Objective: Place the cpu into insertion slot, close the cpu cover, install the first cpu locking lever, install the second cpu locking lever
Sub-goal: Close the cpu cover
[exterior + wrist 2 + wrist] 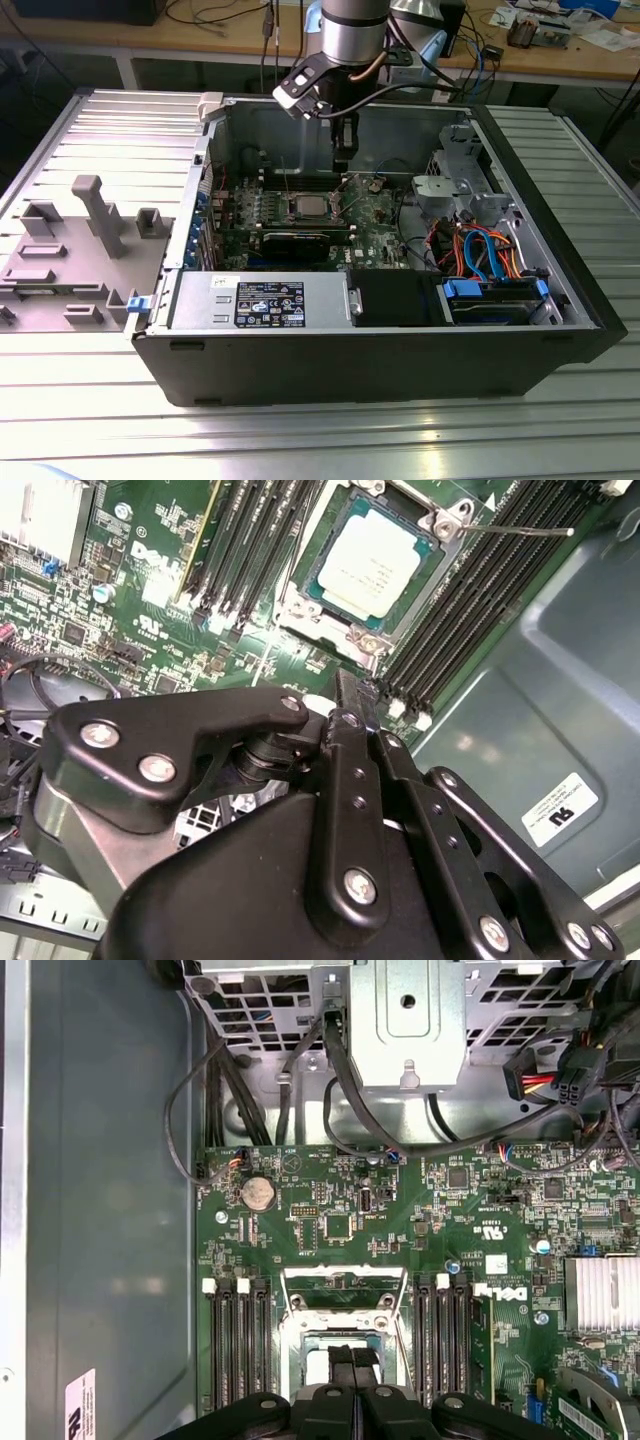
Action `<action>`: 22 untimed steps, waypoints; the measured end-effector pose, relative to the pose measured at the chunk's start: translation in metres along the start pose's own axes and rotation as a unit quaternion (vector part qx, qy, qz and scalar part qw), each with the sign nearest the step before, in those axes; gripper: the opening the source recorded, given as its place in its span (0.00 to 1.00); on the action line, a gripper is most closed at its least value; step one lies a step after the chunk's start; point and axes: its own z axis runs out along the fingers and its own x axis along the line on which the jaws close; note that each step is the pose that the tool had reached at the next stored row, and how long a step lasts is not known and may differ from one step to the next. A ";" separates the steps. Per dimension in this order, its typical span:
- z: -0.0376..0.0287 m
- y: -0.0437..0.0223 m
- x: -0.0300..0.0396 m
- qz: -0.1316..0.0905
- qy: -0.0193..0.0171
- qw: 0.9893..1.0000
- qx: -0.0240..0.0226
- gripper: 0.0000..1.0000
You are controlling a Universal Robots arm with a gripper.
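Motherboard (300, 215) lies flat in the bottom of an open computer case (350, 370), which rests on a ribbed metal table (300, 440). Near the board's middle, between two banks of long black memory slots (480, 590), the chip (372, 562) sits seated in its socket (300, 612), silver top up and a thin green border showing all round it. In the first wrist view the cover (344, 1271) looks to be standing raised at the socket's edge, not lying over the chip, though this is hard to tell for sure. A thin wire lever (520, 528) juts out from a corner of the socket, across the memory slots.

The pincer (342, 160) hangs above the board just beside the socket, toward the case's back wall. Its two black fingers (337, 1360) are drawn together side by side and grip nothing. A round coin battery (258, 1193) lies near the board's corner, well apart from the socket.
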 end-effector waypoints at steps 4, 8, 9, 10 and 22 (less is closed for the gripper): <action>0.0000 0.0014 0.0000 0.000 0.000 1.000 0.000 0.11; 0.0001 0.0029 0.0000 0.000 0.000 1.000 0.000 0.11; 0.0001 0.0033 0.0000 0.000 0.000 1.000 0.000 0.11; 0.0001 0.0036 0.0000 0.000 0.000 1.000 0.000 0.11; 0.0001 0.0050 0.0001 0.000 0.000 1.000 0.000 0.11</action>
